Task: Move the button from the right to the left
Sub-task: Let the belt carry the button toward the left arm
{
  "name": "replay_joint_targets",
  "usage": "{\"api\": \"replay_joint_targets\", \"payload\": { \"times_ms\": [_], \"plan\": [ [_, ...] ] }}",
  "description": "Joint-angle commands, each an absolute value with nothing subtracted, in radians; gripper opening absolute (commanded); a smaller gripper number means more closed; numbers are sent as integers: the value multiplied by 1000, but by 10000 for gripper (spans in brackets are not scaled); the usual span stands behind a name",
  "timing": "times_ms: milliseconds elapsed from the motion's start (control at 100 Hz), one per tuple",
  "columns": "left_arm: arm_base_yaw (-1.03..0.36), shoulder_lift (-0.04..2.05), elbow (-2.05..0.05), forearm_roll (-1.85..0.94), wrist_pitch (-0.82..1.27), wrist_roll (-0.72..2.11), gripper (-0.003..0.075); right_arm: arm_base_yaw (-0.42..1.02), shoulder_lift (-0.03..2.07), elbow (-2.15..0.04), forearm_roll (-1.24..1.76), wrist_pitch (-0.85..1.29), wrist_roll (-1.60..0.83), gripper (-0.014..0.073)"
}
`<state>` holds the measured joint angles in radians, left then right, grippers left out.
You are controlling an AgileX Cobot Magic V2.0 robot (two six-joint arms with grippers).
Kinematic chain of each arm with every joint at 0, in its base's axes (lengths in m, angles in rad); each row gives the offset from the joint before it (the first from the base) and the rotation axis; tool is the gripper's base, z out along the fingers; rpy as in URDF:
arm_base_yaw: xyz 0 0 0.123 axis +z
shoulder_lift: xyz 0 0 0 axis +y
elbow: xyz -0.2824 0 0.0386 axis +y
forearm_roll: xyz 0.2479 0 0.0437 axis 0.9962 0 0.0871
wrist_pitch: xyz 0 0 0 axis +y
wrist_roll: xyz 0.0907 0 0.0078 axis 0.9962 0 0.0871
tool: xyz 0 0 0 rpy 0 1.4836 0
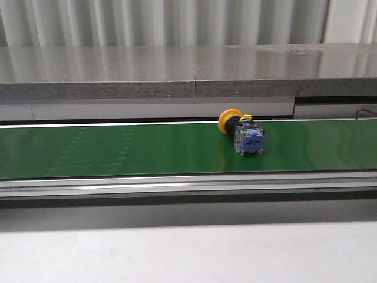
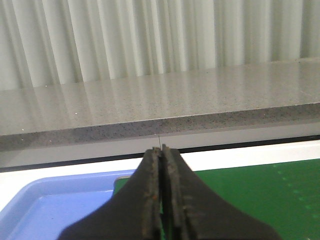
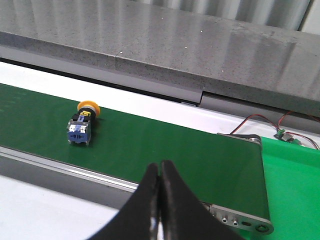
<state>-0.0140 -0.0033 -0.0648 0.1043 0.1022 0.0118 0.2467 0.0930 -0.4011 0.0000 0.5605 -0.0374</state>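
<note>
The button (image 1: 242, 132) lies on its side on the green conveyor belt (image 1: 118, 150), right of centre, its yellow mushroom head toward the back and its clear-and-blue contact block toward the front. It also shows in the right wrist view (image 3: 83, 123). My right gripper (image 3: 159, 167) is shut and empty, above the belt's near rail, well away from the button. My left gripper (image 2: 161, 150) is shut and empty, above the belt's left end. Neither gripper shows in the front view.
A blue tray (image 2: 55, 205) sits at the belt's left end. A green bin (image 3: 295, 195) sits past the belt's right end roller (image 3: 245, 140), with red and black wires (image 3: 280, 125) behind it. A grey stone ledge (image 1: 188, 71) runs behind the belt.
</note>
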Motion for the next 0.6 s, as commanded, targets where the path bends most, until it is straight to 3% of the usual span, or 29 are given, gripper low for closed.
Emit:
{"api": "replay_joint_targets", "payload": {
  "times_ms": [0, 240, 310, 380, 500, 590],
  "plan": [
    [-21, 18, -184, 128, 129, 0, -20, 246, 105, -424, -10, 480, -50, -66],
    [-21, 255, -420, 124, 449, 0, -16, 246, 105, -424, -10, 481, -50, -66],
    [-21, 317, -462, 124, 474, 0, 33, 246, 105, -424, -10, 481, -50, -66],
    [-21, 369, -493, 124, 484, 0, 149, 246, 105, -424, -10, 481, -50, -66],
    [-21, 425, -519, 124, 474, 0, 475, 246, 105, -424, -10, 481, -50, -66],
    [-21, 446, -519, 124, 473, 0, 598, 246, 105, -424, -10, 481, -50, -66]
  ]
}}
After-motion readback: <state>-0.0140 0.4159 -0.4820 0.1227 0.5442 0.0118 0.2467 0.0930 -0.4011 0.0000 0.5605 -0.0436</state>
